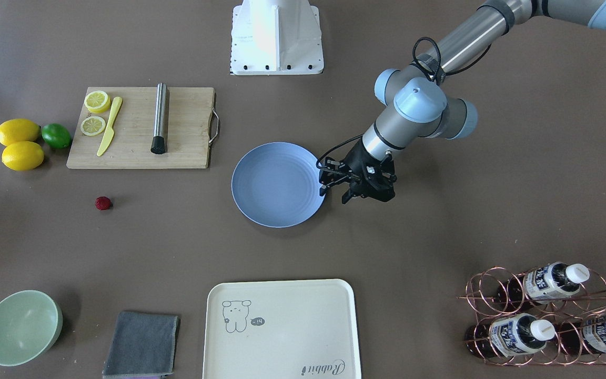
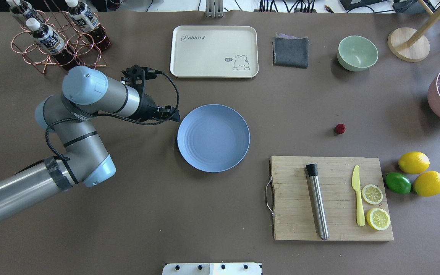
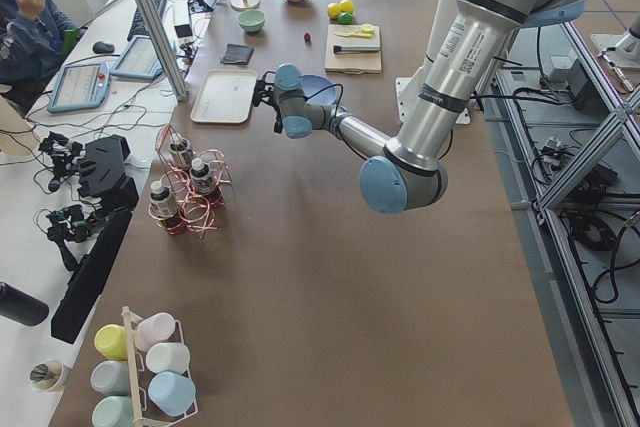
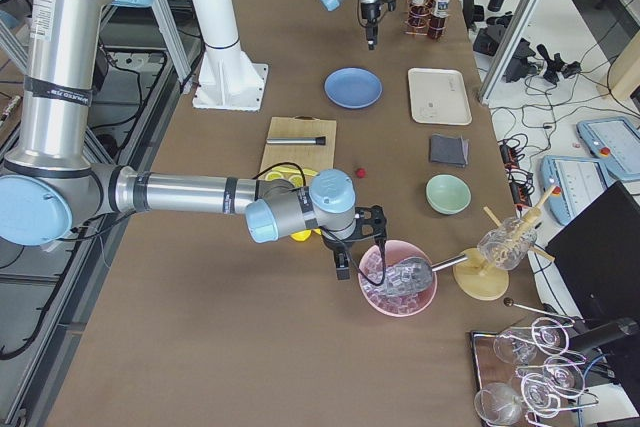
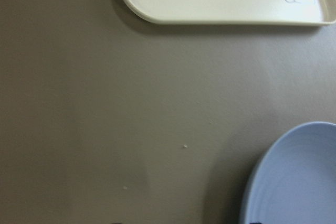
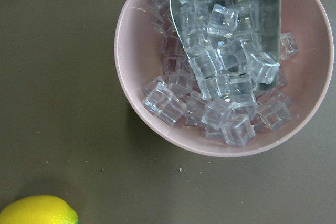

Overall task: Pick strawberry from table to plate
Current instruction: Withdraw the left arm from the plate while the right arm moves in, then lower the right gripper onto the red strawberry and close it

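Observation:
The small dark-red strawberry [image 1: 103, 203] [image 2: 339, 128] lies alone on the brown-grey table [image 2: 212, 214], between the plate and the lemons. The round light-blue plate [image 1: 276, 184] [image 2: 213, 137] is at the table's middle with nothing on it. My left gripper [image 1: 363, 199] [image 2: 172, 114] hovers just beside the plate's rim, on the side away from the strawberry, open and holding nothing. My right gripper [image 4: 342, 267] shows only in the exterior left and right views, above the table beside a pink bowl of ice, and I cannot tell whether it is open or shut.
A wooden cutting board [image 2: 332, 198] carries a steel muddler, a yellow knife and two lemon slices. Two lemons and a lime [image 2: 397, 182] lie beside it. A cream tray [image 2: 214, 51], grey cloth [image 2: 290, 51], mint bowl [image 2: 357, 52], bottle rack [image 2: 57, 40] and pink ice bowl [image 6: 226, 61] line the edges.

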